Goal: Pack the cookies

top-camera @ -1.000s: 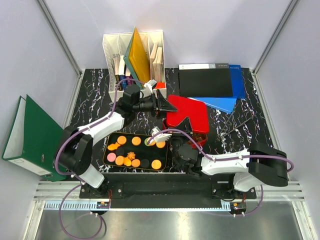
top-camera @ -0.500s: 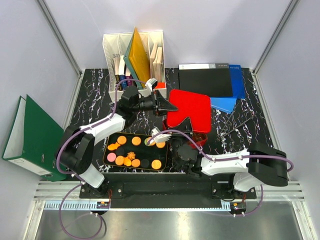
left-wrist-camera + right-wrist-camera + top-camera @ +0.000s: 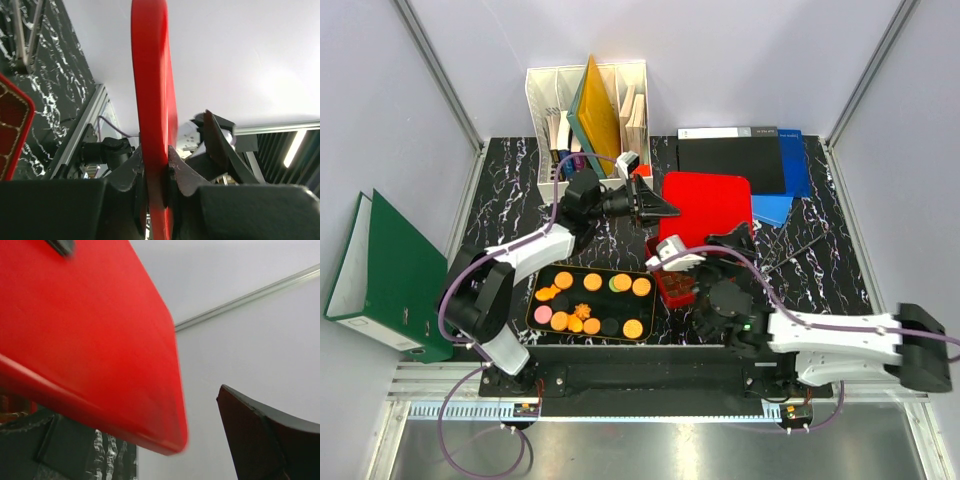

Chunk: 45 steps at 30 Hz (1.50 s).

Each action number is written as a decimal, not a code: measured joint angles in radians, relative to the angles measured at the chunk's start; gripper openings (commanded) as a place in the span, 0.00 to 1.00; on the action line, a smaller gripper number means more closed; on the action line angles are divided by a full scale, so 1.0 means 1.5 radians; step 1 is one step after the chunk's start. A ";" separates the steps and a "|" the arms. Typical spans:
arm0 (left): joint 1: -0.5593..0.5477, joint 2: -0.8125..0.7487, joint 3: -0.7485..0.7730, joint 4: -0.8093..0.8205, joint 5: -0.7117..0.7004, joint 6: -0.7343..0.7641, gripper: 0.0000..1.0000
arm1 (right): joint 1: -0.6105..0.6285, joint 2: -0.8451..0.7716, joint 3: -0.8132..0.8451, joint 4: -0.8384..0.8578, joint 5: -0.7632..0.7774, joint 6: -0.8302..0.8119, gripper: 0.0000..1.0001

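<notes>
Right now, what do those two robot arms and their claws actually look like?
Both the left arm and the right arm have smooth white shells linked by rounded black joints, on black bases. A thin purple cable loops along each. The left gripper and the right gripper are black with pointed, wedge-shaped fingers, with a small white block behind them. I can read no markings.

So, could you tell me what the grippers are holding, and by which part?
The left gripper pinches the red lid by its edge; the right gripper is open and holds nothing.
</notes>
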 measured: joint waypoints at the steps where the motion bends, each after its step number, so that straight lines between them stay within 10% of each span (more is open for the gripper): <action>1: 0.000 0.002 0.009 0.003 0.001 -0.006 0.09 | 0.001 -0.045 0.014 -0.105 0.009 0.060 1.00; 8: 0.027 0.012 0.055 0.026 -0.018 -0.005 0.03 | 0.008 -0.217 0.157 -0.607 0.016 0.483 1.00; 22: 0.039 0.028 -0.015 0.043 -0.070 0.015 0.00 | 0.008 -0.294 0.189 -0.763 0.033 0.713 0.98; 29: -0.018 -0.055 -0.154 -0.020 -0.162 0.111 0.00 | 0.008 -0.330 0.289 -0.790 -0.015 0.913 0.63; 36: -0.036 -0.112 -0.243 -0.002 -0.236 0.141 0.00 | 0.008 -0.283 0.397 -0.863 -0.142 1.107 0.00; 45: -0.033 -0.099 -0.321 0.155 -0.262 0.088 0.02 | 0.006 -0.279 0.402 -0.892 -0.300 1.298 0.00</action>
